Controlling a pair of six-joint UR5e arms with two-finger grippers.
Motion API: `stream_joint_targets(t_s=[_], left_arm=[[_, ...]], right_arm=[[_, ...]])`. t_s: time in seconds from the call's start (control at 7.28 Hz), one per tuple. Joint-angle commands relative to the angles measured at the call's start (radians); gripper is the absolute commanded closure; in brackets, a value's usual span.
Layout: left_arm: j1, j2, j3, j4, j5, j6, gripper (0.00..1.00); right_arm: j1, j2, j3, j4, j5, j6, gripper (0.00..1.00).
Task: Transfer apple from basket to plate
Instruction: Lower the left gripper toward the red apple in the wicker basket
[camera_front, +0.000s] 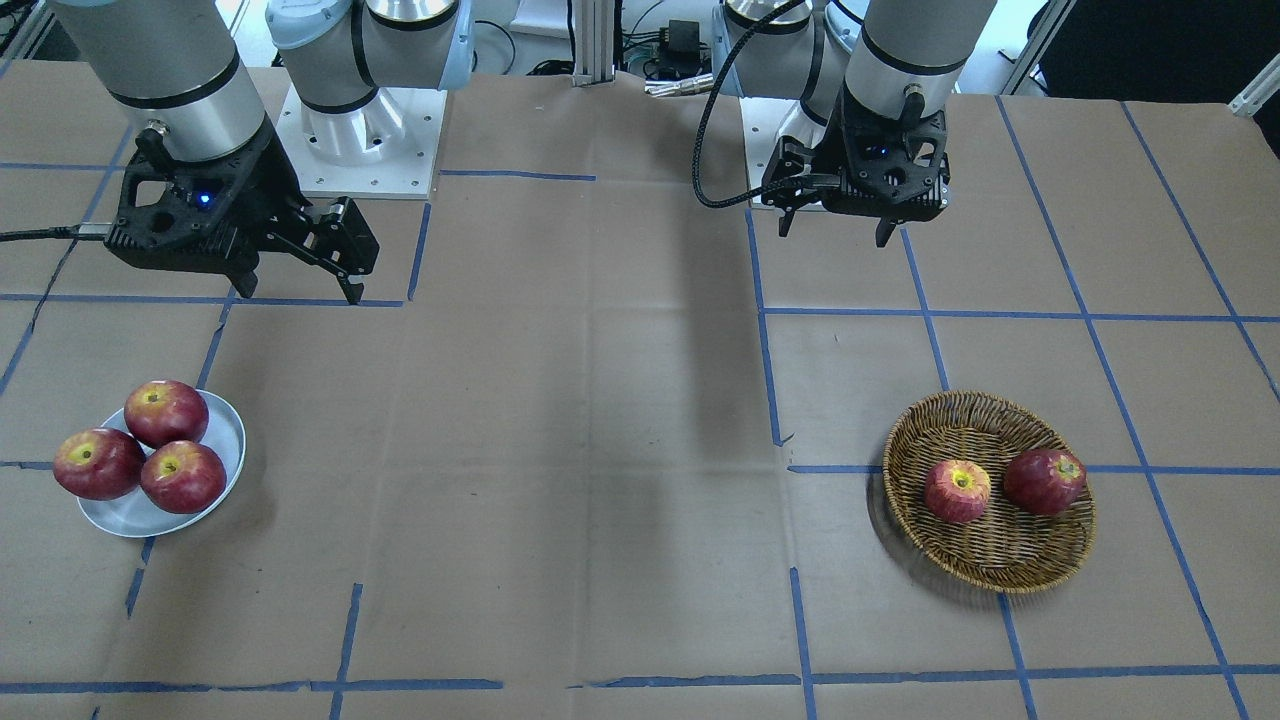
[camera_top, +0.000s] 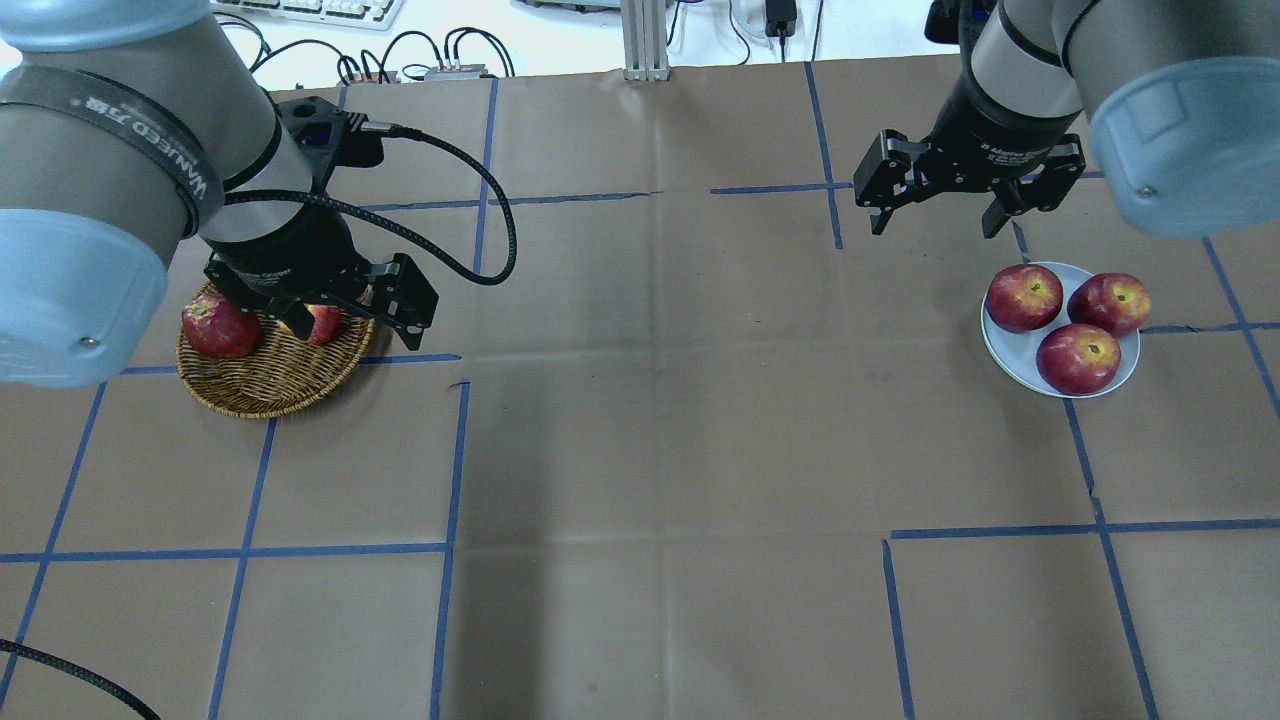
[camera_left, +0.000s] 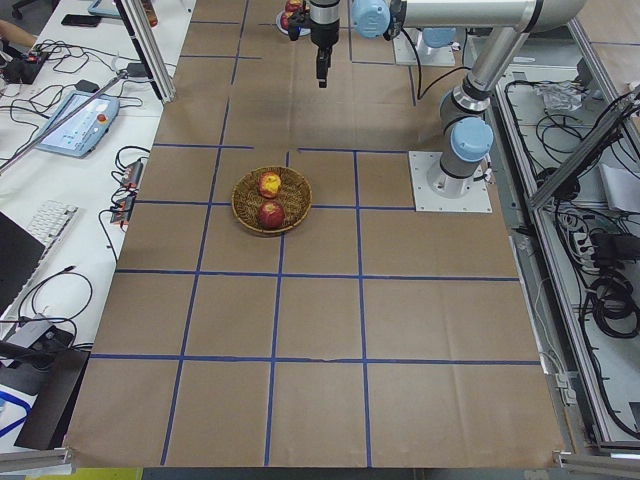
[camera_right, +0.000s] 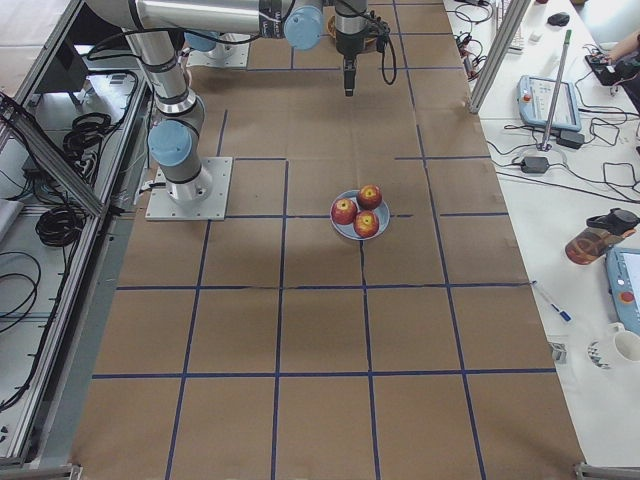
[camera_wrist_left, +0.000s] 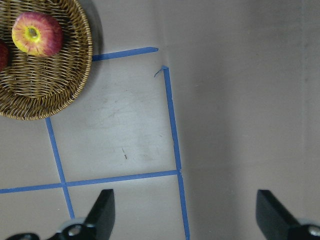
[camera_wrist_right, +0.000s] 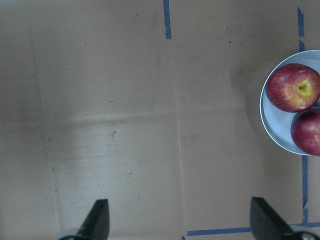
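- Hovering with its jaws spread wide and nothing between them, the left gripper (camera_front: 834, 230) hangs high above the table on the robot's side of the basket (camera_front: 905, 450), not over it.
- Inside the basket sits the apple (camera_front: 957, 491), the lighter, streaky one with the yellow stem patch turned up. It is on the side of the basket nearer the table's middle.
- A darker apple (camera_front: 1045, 481) lies just beside it in the basket, with a thin gap showing between them in the front view.
- The left wrist view puts the basket off in its upper left corner, so the fingers (camera_wrist_left: 102, 210) frame bare table rather than the fruit.
- The plate (camera_front: 130, 515) is well apart from the basket, at the opposite end of the table, and three red apples (camera_front: 165, 412) crowd it.
- The right gripper (camera_front: 300, 290), also spread and empty, hangs far from the basket, near the plate.
- Judging by this, the step in hand is the approach: no grasp has begun.
- The next move calls for bringing the left gripper over the basket, centring it on the lighter apple, and descending with the jaws set so neither finger knocks the darker neighbour or snags the woven rim.
- Little bare plate shows, so the placing will probably need care.
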Motion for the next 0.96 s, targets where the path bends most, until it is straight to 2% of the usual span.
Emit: stream_joint_targets(t_s=[0.0,0.82], left_arm=[[0.000,0.000,0.000,0.000,0.000,0.001,0.02],[0.006,0.000,0.000,0.000,0.005,0.021,0.02]], right_arm=[[0.000,0.000,-0.001,0.000,0.001,0.000,0.00],[-0.008,0.002,0.000,0.002,-0.009,-0.003,0.00]])
